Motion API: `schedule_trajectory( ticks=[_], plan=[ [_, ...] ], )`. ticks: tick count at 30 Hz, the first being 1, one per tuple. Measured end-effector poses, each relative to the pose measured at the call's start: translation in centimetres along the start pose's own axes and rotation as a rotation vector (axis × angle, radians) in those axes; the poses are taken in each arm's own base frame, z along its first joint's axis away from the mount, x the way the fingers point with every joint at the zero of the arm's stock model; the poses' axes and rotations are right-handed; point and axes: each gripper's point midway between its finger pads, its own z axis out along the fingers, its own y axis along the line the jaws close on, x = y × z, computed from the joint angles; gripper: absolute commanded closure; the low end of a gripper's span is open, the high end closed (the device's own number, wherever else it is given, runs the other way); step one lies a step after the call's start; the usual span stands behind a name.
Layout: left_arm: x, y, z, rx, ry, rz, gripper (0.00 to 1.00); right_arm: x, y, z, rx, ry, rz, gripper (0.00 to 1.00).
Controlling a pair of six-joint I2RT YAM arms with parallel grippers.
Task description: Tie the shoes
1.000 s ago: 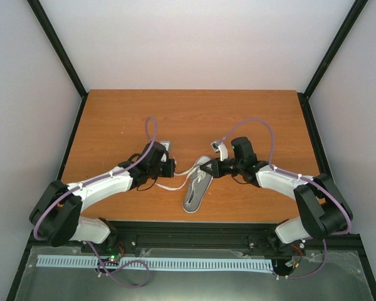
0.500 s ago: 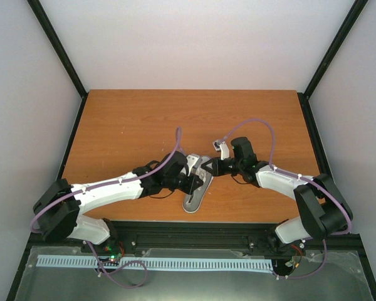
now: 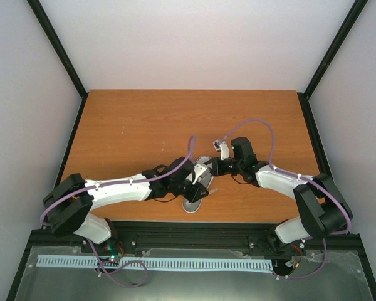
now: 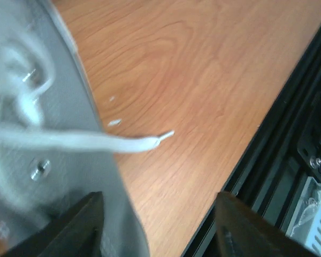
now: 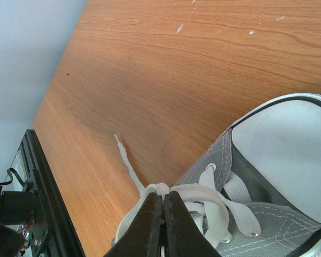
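Swinging in from the left, the left end effector (image 4: pixel 160 214) had come over the shoe (image 3: pixel 190 203) near the table's (image 3: pixel 131 119) front edge. Only its wrist view showed its jaws parted, holding nothing, a loose lace tip (image 4: pixel 163 136) just beyond; the right end effector (image 5: pixel 163 206) was pinched shut on the laces (image 5: pixel 203 195).

table (image 3: pixel 131 119): brown wood grain, scuffed | walls (image 3: pixel 194 44): plain pale white | frame posts (image 3: pixel 56 47): black | light: even

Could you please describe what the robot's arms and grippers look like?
The left arm and right arm have white shells with black joints and bases. A thin purple cable runs along each. The left gripper and right gripper have dark, tapering fingers.
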Motion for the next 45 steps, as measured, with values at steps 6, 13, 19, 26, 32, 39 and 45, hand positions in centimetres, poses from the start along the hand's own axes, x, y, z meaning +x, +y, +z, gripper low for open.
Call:
schedule_trajectory(
  ticks=[6, 13, 19, 26, 32, 39, 45],
  plan=[
    [-0.9, 1.0, -4.1, -0.036, -0.122, 0.013, 0.27, 0.1, 0.1, 0.0, -0.006, 0.003, -0.007, 0.97],
    [-6.5, 4.2, -8.3, -0.047, -0.337, -0.064, 0.44, 0.6, 1.1, 0.0, -0.072, 0.018, -0.036, 0.97],
    [-7.1, 3.7, -7.4, 0.044, -0.325, -0.019, 0.6, 1.9, 2.0, -0.2, -0.142, 0.046, -0.075, 0.97],
    [-6.6, 4.6, -5.0, 0.087, -0.248, -0.006, 0.64, 2.6, 2.9, -0.6, -0.199, 0.06, -0.11, 0.97],
    [-6.4, 5.2, -3.8, 0.104, -0.223, -0.014, 0.72, 2.6, 3.3, -0.7, -0.225, 0.059, -0.129, 0.97],
    [-6.4, 5.2, -3.5, 0.116, -0.22, -0.012, 0.71, 2.6, 3.5, -0.7, -0.234, 0.062, -0.135, 0.97],
    [-6.2, 5.2, -3.1, 0.133, -0.211, -0.015, 0.78, 2.9, 3.2, -0.7, -0.227, 0.066, -0.13, 0.97]
  ],
)
